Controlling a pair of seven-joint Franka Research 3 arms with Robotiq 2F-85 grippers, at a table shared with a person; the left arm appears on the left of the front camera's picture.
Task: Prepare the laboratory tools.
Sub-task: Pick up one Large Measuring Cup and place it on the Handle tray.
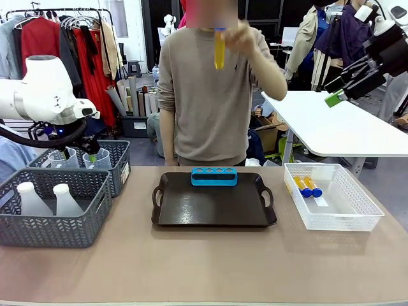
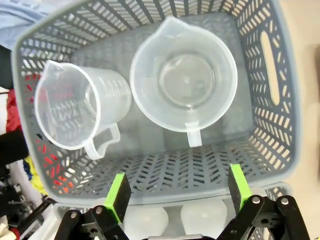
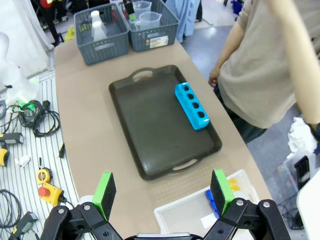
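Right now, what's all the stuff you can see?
Tray: one, dark brown, table middle.
Rack: one, blue, on tray.
White basket: one, table right.
Grey baskets: two, table left.
Test tubes: two, yellow, blue-capped, in white basket.
Raised test tube: one, yellow, held up.
Flasks: two, whitish, nearer grey basket.
Beakers: two, clear, farther grey basket.
Person's hand: one, holding raised tube.
Left hand: one, black-green, open, above beakers.
Right hand: one, black-green, open, raised high.

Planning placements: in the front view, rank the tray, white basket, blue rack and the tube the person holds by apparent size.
1. tray
2. white basket
3. blue rack
4. tube, farther off, so unsure against the rack
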